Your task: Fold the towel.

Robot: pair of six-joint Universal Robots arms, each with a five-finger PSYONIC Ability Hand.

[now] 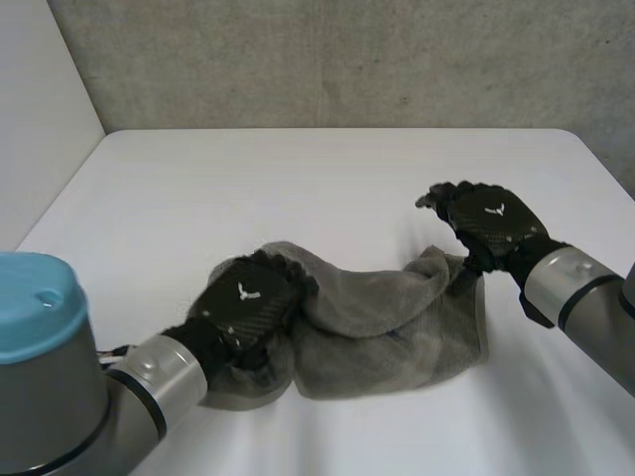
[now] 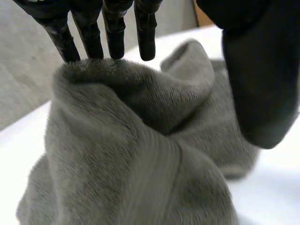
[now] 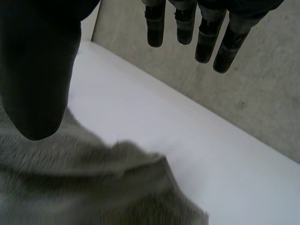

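A grey towel (image 1: 387, 322) lies crumpled in a long heap across the middle of the white table (image 1: 298, 188). My left hand (image 1: 246, 300) moves above the towel's left end. In the left wrist view its fingers (image 2: 112, 33) are straight, their tips are near a raised fold of the towel (image 2: 140, 154), and the thumb (image 2: 258, 89) stands apart beside it. My right hand (image 1: 488, 223) hovers just past the towel's right end, open and holding nothing. In its wrist view the fingers (image 3: 187, 23) and thumb (image 3: 37, 75) are spread above a towel edge (image 3: 93, 187).
The table's far half (image 1: 327, 169) is bare white, and a grey concrete wall (image 1: 347, 59) stands behind it. The table's right edge (image 1: 605, 169) runs close to my right arm (image 1: 575, 288).
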